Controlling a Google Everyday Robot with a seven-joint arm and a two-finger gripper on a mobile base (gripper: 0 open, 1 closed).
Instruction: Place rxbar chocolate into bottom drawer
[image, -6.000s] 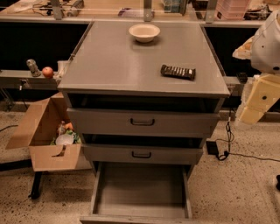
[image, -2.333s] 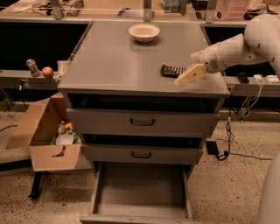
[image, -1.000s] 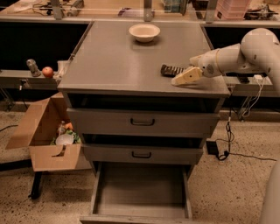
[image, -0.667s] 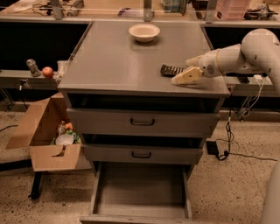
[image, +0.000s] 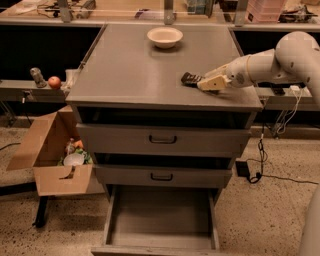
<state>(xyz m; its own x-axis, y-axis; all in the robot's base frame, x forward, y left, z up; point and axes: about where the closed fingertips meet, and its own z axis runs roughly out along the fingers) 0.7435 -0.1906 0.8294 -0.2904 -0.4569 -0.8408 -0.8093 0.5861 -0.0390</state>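
Observation:
The rxbar chocolate (image: 189, 78), a dark flat bar, lies on the grey cabinet top (image: 130, 75) near its right edge. My gripper (image: 211, 83) reaches in from the right and sits low on the bar's right end, covering that part of it. The bottom drawer (image: 160, 215) is pulled out below, its flat grey floor bare.
A cream bowl (image: 165, 36) stands at the back of the cabinet top. The two upper drawers (image: 162, 140) (image: 161, 176) with dark handles are pushed in. An open cardboard box (image: 55, 150) with items sits on the floor at left. An adapter and cables (image: 250, 170) lie at right.
My arm has swung in from the right edge and brought the gripper down to the bar's right end. Over the last second it has edged further onto the bar. The bar has stayed in place.

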